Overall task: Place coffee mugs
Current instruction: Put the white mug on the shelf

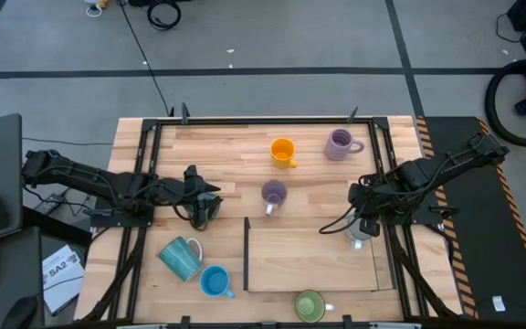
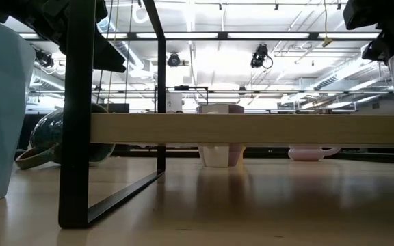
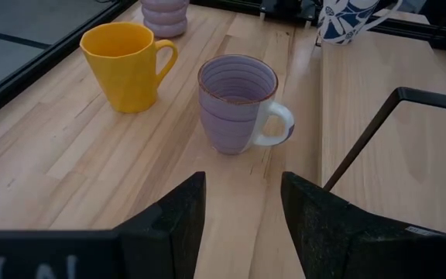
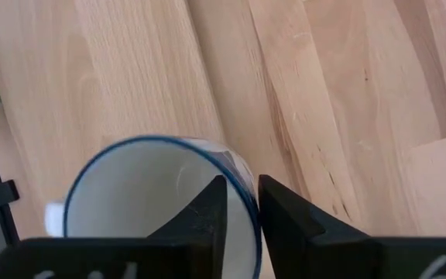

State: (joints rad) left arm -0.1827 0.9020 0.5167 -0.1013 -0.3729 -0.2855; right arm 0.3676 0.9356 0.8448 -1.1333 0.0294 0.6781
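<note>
The right end effector [image 1: 362, 228] sits over the counter's [image 1: 245, 151] right edge in the high view, above a white mug with blue pattern [image 1: 360, 234], while the left end effector [image 1: 204, 208] waits at the left. There we also see an orange mug [image 1: 283, 152], two purple mugs [image 1: 340, 143] [image 1: 273, 194], a teal mug [image 1: 182, 257], a bright blue mug [image 1: 215, 281] and a green mug [image 1: 310, 305].

In the low view, we make out the nearer purple mug [image 2: 219, 136] beyond a wooden rail.

The left wrist view shows that end effector's fingers [image 3: 173, 221] spread apart, empty, facing the purple mug [image 3: 238, 102].

In the right wrist view, the fingers [image 4: 207, 213] are opening around the white mug's rim [image 4: 242, 190], one inside, one outside.
</note>
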